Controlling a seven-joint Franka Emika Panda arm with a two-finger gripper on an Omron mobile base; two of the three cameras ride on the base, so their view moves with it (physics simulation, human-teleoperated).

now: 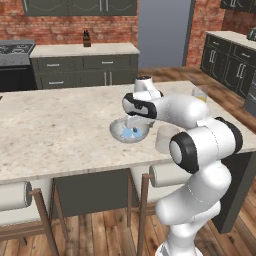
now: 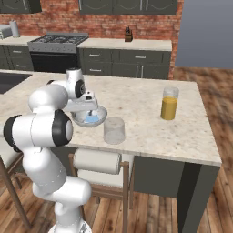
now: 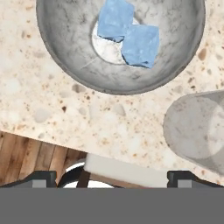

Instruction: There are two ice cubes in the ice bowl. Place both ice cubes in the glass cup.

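Both ice cubes (image 3: 127,33) lie in the ice bowl (image 3: 65,65), glass cup (image 3: 197,131) beside.

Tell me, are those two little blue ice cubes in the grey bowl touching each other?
Touching. The hand view shows the two light-blue translucent ice cubes pressed edge to edge, no gap, inside the silver-grey speckled bowl.

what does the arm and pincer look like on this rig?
Glossy white rounded arm segments with black bands at the joints. The pincer hangs off a white hand and ends in two small dark fingertips. No cables or markings visible.
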